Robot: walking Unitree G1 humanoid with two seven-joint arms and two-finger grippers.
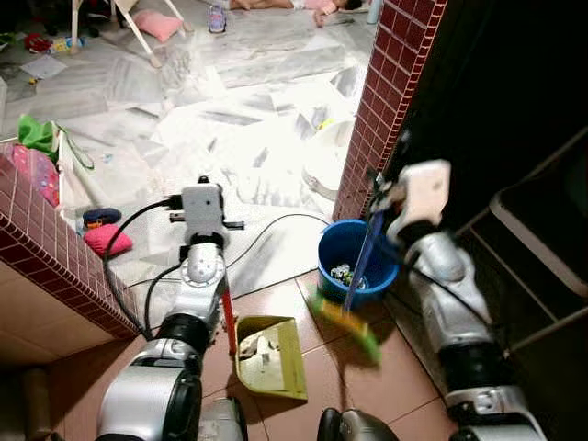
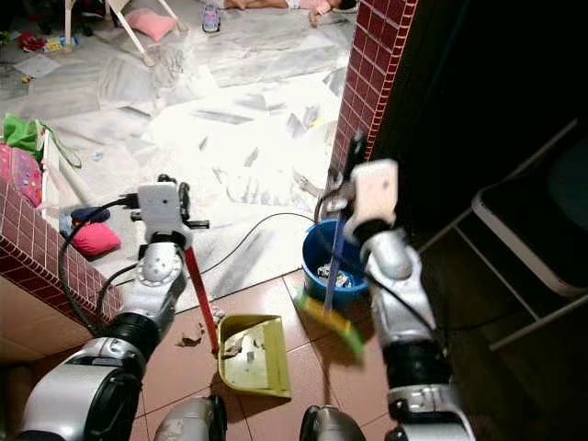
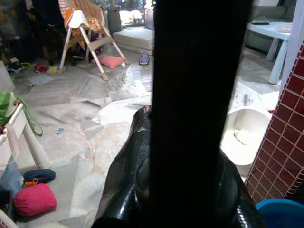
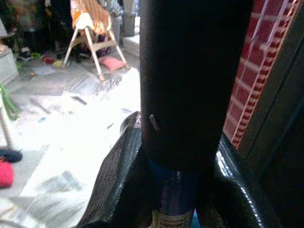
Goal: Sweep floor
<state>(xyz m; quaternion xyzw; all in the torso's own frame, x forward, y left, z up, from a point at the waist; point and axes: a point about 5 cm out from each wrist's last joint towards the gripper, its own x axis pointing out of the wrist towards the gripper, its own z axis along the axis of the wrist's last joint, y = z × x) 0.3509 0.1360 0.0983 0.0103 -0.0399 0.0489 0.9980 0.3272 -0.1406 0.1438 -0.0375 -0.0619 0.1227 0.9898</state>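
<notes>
Right gripper point(image 4: 180, 156): fingers clamped on the blue broom handle point(image 1: 360, 262), held just above the blue bucket point(image 1: 338, 246). Handle slants down across the bucket; the green and yellow brush head point(image 1: 347, 329) is blurred, low over the brown tile just in front of the bucket and right of the dustpan point(image 1: 273, 356).

Left gripper point(image 2: 188, 241): closed on the red dustpan handle point(image 2: 202, 299). Handle runs down to the yellow-green pan, which sits flat on the tile with scraps of debris inside. More debris point(image 2: 191, 337) lies on the tile just left of the pan.

Edges: red-brick pillar point(image 1: 386, 92) rises right behind the bucket, close to the right arm. Low brick wall point(image 1: 46, 248) hems the left side. Dark chair frame point(image 1: 542, 239) on the far right. A black cable point(image 1: 266, 230) crosses the pale floor beyond the pan.

Open room: pale marble floor point(image 1: 230, 119) ahead, wide, mostly clear. Pink cushion point(image 1: 107, 240) near the low wall.
</notes>
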